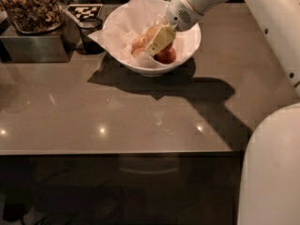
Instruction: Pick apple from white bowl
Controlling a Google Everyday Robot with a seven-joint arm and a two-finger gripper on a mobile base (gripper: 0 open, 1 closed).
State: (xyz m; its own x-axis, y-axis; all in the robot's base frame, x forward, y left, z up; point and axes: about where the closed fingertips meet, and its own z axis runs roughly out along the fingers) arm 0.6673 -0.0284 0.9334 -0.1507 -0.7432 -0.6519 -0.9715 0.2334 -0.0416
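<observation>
The white bowl (pixel 187 50) stands at the back of the grey table, lined with crumpled white paper (pixel 124 20). It holds several apples. My gripper (pixel 159 40) reaches down into the bowl from the upper right, with a yellowish finger (pixel 158 41) over the middle of the fruit. The large orange-red apple (pixel 151 32) is mostly hidden behind that finger; only its left edge shows. A darker red apple (pixel 167 56) lies just below the gripper at the bowl's front right. A paler apple (pixel 138 44) lies to the gripper's left.
A small dark glass cup (pixel 89 32) stands left of the bowl. A clear container of brown dried stuff (pixel 30 8) sits on a grey box (pixel 33 48) at the back left, with a black-and-white tag (pixel 84 11) behind the cup. The table's front edge (pixel 117 151) runs across the middle.
</observation>
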